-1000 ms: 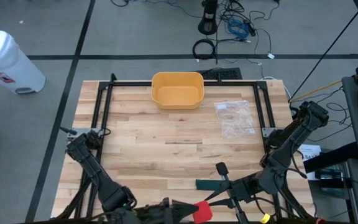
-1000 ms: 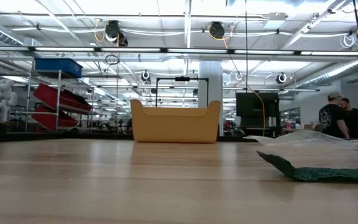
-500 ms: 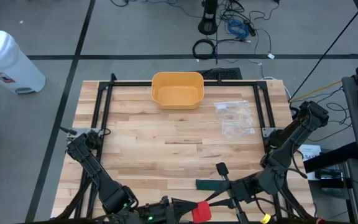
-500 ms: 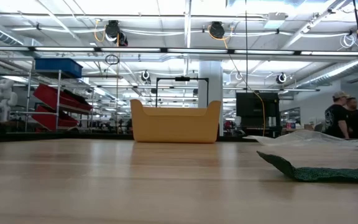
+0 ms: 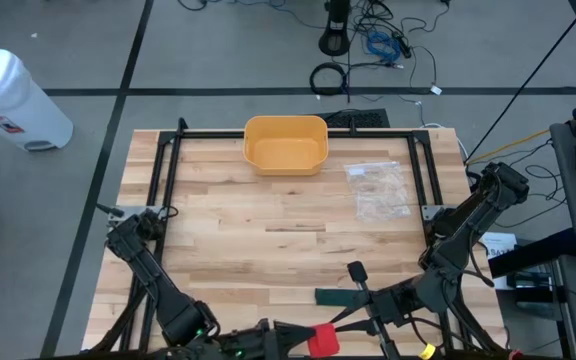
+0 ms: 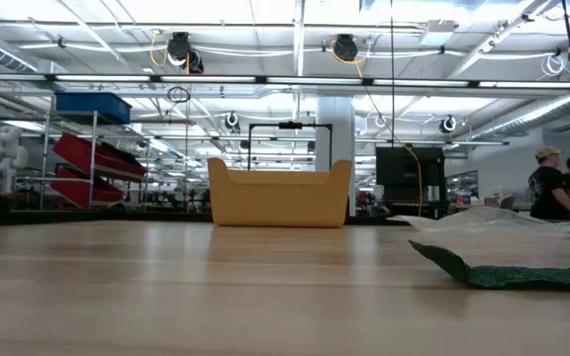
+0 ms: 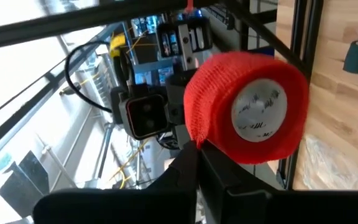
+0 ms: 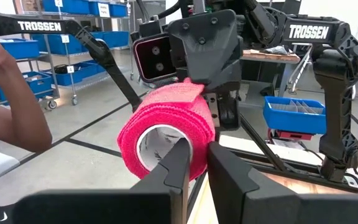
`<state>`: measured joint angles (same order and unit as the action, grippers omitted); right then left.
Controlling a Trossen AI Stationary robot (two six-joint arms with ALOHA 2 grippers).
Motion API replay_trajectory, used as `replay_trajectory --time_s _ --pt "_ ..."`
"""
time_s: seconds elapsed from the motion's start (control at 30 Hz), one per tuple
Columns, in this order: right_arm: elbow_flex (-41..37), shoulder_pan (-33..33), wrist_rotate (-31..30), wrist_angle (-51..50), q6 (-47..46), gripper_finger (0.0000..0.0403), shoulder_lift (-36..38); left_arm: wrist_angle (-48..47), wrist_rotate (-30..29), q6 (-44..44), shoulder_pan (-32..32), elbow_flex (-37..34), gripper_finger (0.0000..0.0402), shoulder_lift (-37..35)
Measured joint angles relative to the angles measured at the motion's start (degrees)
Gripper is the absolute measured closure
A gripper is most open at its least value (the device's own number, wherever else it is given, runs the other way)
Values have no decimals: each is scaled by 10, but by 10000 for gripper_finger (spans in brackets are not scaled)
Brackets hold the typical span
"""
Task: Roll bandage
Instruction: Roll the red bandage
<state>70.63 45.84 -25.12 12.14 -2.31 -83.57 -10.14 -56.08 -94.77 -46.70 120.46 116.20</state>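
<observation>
A red bandage roll [image 5: 324, 340] with a white core hangs off the table's near edge between my two grippers. My left gripper [image 7: 197, 151] comes at it from the left and is shut on it. My right gripper [image 8: 199, 163] comes from the right and is shut on the roll's wall. A dark green bandage strip [image 5: 342, 297] lies flat on the wood [image 6: 522, 273] near the right front, with no gripper on it. My left gripper pinches the red bandage at the roll's outer layer, where a loose flap [image 8: 190, 91] lies on its rim. The fingers reach in level. The roll is clear of the table. My right gripper holds the roll's wall [image 8: 199, 144], one finger [image 8: 178, 163] in front of the core's opening and the other [image 8: 227, 169] outside it. The fingers lie level, coming from the table's right side. The roll is lifted clear, its open end facing this wrist.
A yellow bin [image 5: 285, 144] stands at the middle of the far edge. A clear plastic bag [image 5: 378, 190] lies at the far right. A black frame [image 5: 168, 170] runs along the table's sides. People [image 6: 554, 183] stand in the room beyond.
</observation>
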Motion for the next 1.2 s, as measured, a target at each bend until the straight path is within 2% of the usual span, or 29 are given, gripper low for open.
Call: replay_trajectory --time_s 0.3,0.4,0.53,0.83,0.93,1.2 --pt "0 0 0 0 2 362 0 2 -21 0 -13 0 343 0" --pt "0 0 0 0 2 362 0 2 -47 0 -15 0 337 0" --pt "0 0 0 0 1 362 0 13 -54 -5 -20 0 336 0" --pt "0 0 0 -2 0 362 0 135 -68 -35 -36 0 336 0" --pt "0 0 0 -2 0 362 0 166 -32 -39 -32 0 336 0" --pt "0 0 0 -2 0 362 0 165 63 31 11 0 336 0"
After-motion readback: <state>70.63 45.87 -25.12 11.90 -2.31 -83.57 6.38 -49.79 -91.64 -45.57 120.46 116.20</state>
